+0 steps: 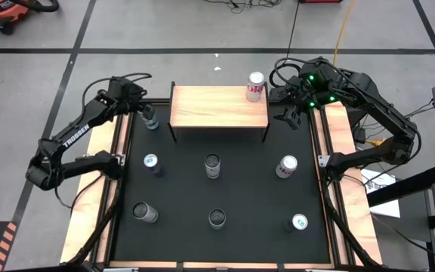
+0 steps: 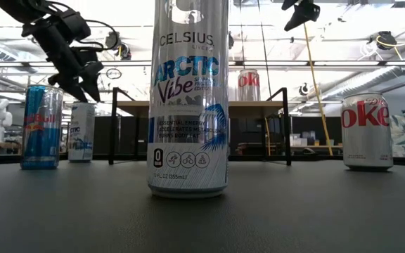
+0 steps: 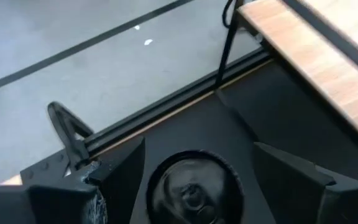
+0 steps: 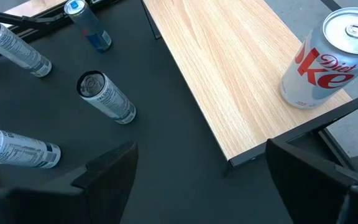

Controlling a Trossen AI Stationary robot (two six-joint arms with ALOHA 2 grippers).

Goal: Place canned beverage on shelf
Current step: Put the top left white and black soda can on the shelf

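The shelf (image 1: 217, 107), a light-wood board on thin black legs, stands at the table's far middle. A Diet Coke can (image 1: 256, 86) stands upright on its far right corner and also shows in the right wrist view (image 4: 328, 59). My left gripper (image 1: 148, 115) is open just above a slim can (image 3: 194, 190) that stands on the black mat left of the shelf. Its fingers stand on either side of the can's top, apart from it. My right gripper (image 1: 289, 117) is open and empty, raised beside the shelf's right end.
Several more cans stand upright on the mat: a Red Bull (image 1: 151, 163), a Celsius (image 1: 213, 166), a Diet Coke (image 1: 286, 166), and three in the near row (image 1: 217, 219). Wooden strips (image 1: 338, 132) run along the table's sides. Most of the shelf board is bare.
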